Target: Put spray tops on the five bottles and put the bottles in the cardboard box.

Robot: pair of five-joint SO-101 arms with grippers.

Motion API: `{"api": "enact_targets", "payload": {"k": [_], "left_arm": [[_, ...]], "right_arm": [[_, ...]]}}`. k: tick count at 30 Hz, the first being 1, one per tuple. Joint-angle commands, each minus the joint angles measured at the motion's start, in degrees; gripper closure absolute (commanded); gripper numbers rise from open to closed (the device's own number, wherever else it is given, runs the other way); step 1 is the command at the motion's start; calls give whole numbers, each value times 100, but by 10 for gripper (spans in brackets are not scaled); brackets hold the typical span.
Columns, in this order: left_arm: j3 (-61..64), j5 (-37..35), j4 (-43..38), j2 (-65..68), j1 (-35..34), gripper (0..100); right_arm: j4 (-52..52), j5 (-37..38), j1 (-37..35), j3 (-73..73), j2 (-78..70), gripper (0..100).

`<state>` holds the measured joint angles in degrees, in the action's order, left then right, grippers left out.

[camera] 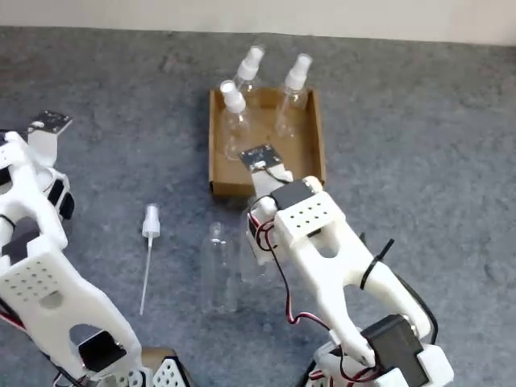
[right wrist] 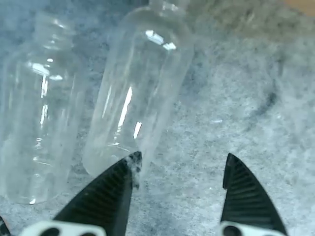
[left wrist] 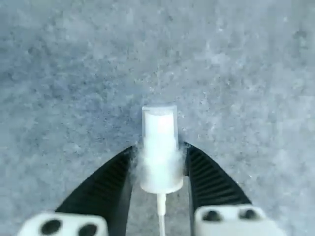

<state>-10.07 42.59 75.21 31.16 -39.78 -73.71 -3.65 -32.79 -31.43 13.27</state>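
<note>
1. The left pincer [left wrist: 159, 147] is clenched on a spray top [left wrist: 159, 125] — its thin tube runs back between the jaws.
2. The right pincer [right wrist: 183, 158] is spread wide, one fingertip just beside an uncapped bottle [right wrist: 142, 88]; a second uncapped bottle [right wrist: 39, 108] is seen alongside.
3. Three capped bottles [camera: 234, 121] are held in the cardboard box [camera: 230, 190] — a loose spray top [camera: 151, 222] lies on the table [camera: 419, 161].

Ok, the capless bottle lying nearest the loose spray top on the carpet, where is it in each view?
High view: the capless bottle lies in front of the cardboard box, between the loose spray top and the second bottle.
Right wrist view: it lies farther from the right claw than the second bottle.
Left wrist view: aimed elsewhere, at a spray top in the left claw.
Shared landmark: the second bottle.
</note>
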Motion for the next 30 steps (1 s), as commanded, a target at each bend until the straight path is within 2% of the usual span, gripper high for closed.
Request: {"api": "enact_targets", "payload": {"k": [1, 4, 12, 20, 22, 27, 30], "left_arm": [[127, 176, -167, -374, -136, 876], [110, 185, -167, -549, -136, 814], [119, 193, -211, -1086, -92, 811], [127, 167, -756, -180, -101, 812], [119, 158, -862, 48, -101, 841], [-75, -246, -976, -31, -101, 998], [-101, -273, -967, -365, -48, 998]], "right_arm": [[40, 53, 92, 13, 40, 778], [48, 53, 92, 13, 40, 778], [48, 53, 92, 13, 40, 778], [31, 53, 92, 13, 40, 778], [31, 53, 92, 13, 40, 778], [31, 53, 92, 13, 40, 778], [22, 53, 92, 13, 40, 778]]}}
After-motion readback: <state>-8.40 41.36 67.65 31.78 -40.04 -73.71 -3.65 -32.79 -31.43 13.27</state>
